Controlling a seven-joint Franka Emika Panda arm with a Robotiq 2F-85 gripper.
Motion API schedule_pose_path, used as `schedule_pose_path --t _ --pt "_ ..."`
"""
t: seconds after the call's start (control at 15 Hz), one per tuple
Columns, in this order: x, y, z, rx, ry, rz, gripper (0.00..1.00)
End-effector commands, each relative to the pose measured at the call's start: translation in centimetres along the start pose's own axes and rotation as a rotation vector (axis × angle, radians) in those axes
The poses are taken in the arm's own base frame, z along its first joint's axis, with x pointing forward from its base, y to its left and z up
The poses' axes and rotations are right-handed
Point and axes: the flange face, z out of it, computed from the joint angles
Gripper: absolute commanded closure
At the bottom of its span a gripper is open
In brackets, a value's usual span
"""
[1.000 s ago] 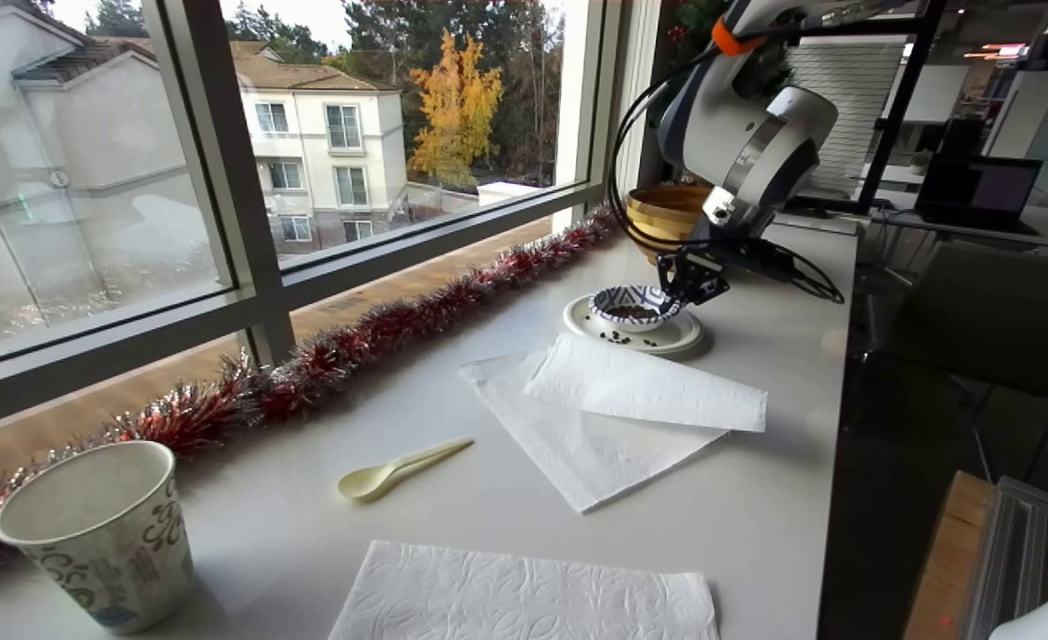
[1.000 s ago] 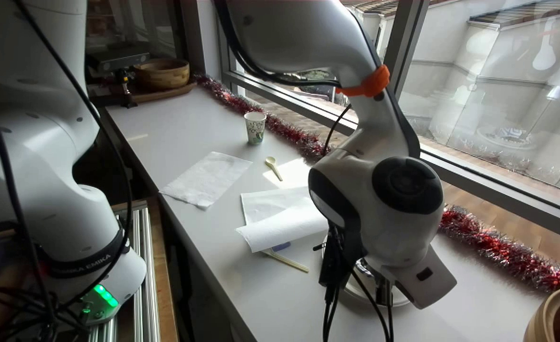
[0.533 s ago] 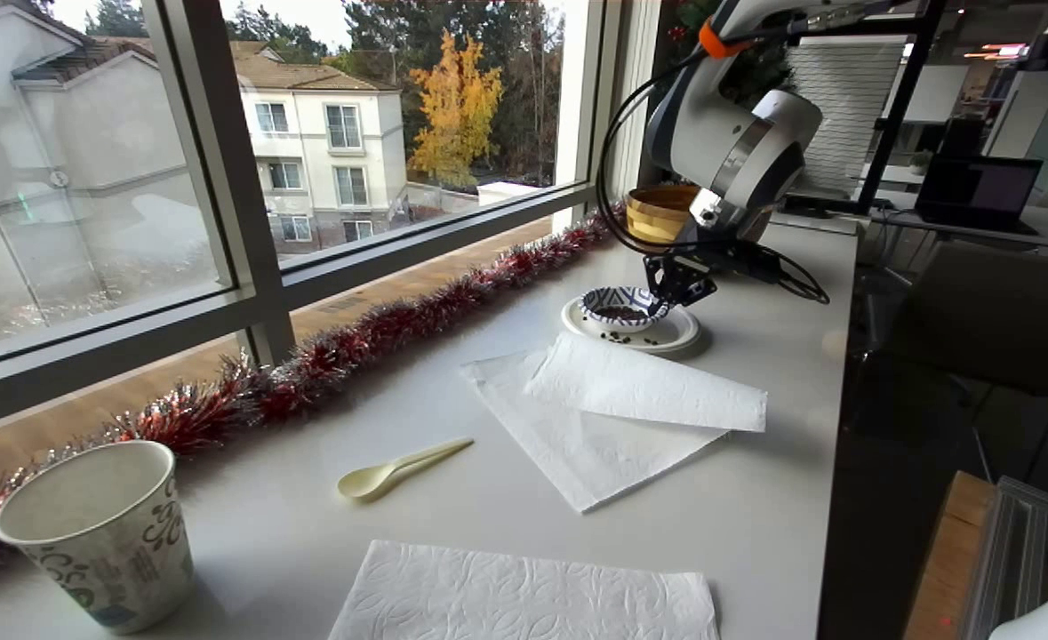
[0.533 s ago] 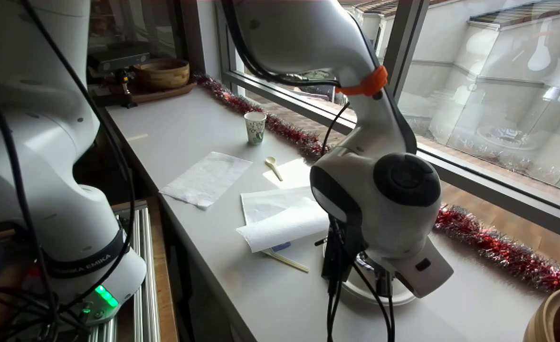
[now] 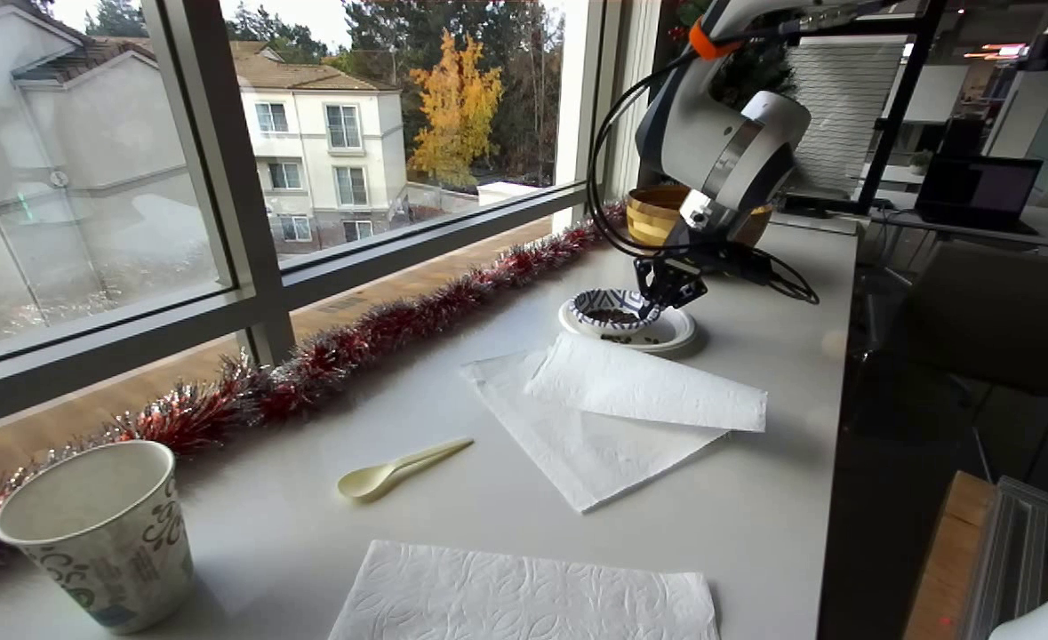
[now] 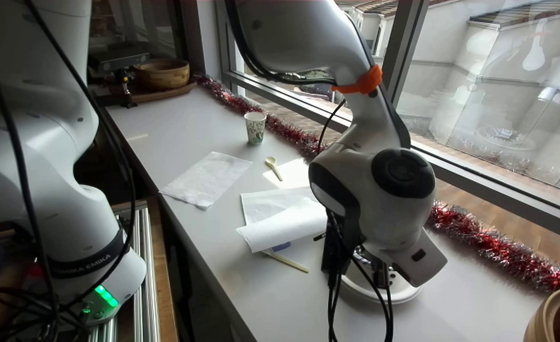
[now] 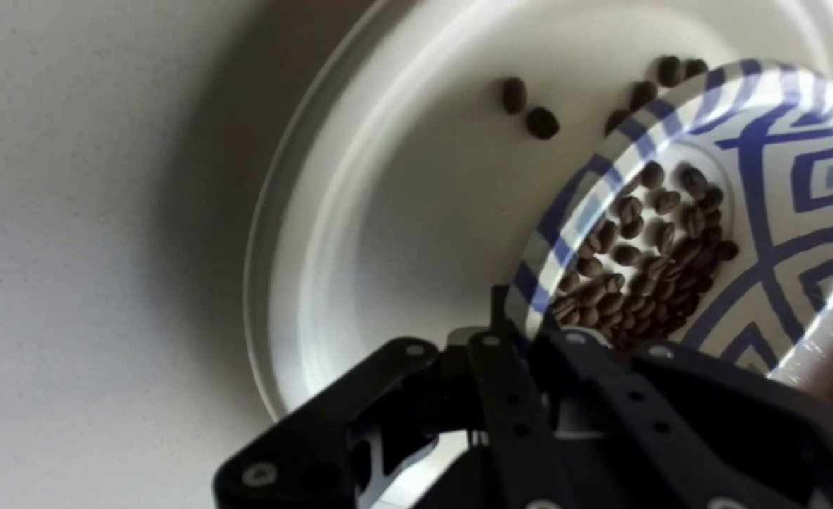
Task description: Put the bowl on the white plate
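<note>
The small bowl [image 5: 611,299], white with a blue pattern and dark coffee beans inside, is over the white plate [image 5: 682,332]. My gripper [image 5: 652,308] is shut on its rim. In the wrist view the gripper [image 7: 522,332] has one finger inside and one outside the bowl [image 7: 762,283]. The bowl looks tilted, its beans gathered on the gripper side, and it sits toward one edge of the plate [image 7: 416,212]. Several loose beans lie on the plate. I cannot tell whether the bowl's base touches it. In an exterior view the arm hides the bowl; part of the plate [image 6: 403,295] shows.
A large wooden bowl [image 5: 652,218] stands behind the gripper. Red tinsel [image 5: 417,329] runs along the window. White napkins [image 5: 657,382] lie before the plate, with a spoon [image 5: 372,480] and paper cup [image 5: 97,542] beyond. In an exterior view a yellowish handle [image 6: 289,262] pokes from under a napkin.
My gripper has moved left in an exterior view, toward the window side, carrying the bowl across the plate. The plate has shifted slightly the same way. The grip on the rim is unchanged.
</note>
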Motion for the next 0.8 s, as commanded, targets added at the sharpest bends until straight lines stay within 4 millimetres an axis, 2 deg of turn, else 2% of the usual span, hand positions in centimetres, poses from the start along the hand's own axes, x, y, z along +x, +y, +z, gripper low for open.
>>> schedule_pose_path --t 0.0,0.73 --pt "-0.6 0.9 1.0 -0.005 -0.033 -0.016 0.99" --pt "0.1 6.1 0.5 -0.031 -0.046 0.072 0.99"
